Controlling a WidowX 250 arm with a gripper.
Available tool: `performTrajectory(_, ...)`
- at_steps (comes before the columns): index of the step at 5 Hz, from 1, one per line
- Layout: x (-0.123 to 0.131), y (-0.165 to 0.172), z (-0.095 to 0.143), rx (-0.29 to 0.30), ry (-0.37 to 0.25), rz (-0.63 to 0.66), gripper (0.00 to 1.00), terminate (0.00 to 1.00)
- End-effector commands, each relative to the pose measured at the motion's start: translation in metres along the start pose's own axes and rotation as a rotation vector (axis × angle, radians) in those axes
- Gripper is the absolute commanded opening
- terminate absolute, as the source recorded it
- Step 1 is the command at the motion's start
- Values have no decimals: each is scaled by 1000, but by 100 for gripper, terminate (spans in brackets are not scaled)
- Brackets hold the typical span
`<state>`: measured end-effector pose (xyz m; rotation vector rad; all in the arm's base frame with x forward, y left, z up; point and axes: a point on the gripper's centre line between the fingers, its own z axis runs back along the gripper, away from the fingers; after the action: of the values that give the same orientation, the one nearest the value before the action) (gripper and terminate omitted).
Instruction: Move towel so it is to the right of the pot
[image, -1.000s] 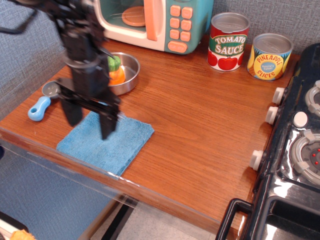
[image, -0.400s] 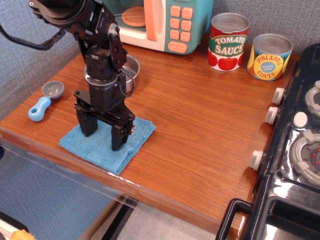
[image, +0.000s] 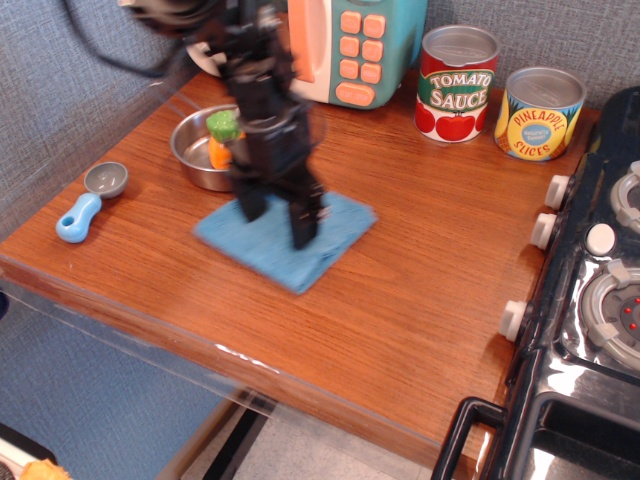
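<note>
The sky-blue towel lies flat on the wooden counter, in front of and a little to the right of the steel pot. The pot holds a toy carrot and broccoli. My black gripper points down over the towel's middle, with its jaws spread and both fingertips resting on the cloth. The arm is motion-blurred and hides the pot's right rim.
A grey scoop with a blue handle lies at the left edge. A toy microwave stands at the back. A tomato sauce can and a pineapple can stand at the back right. A black stove borders the right side.
The gripper came down onto the towel, then moved right and back with the towel sliding along under it. The pot is now uncovered on the left.
</note>
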<state>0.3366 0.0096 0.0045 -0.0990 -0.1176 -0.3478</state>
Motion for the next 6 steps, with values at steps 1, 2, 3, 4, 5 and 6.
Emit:
performTrajectory(1,47,-30,-16,-45,27,-75,100,0)
performTrajectory(2,54,-27,-14,17,43,-24,100,0)
performTrajectory(3,55,-26,12,77,19,44,100,0)
performTrajectory(4,57,-29,62,99,-47,96,100,0)
performTrajectory(5,47,-25,107,78,-75,150,100,0)
performTrajectory(6,27,-20,115,59,-59,177,100,0)
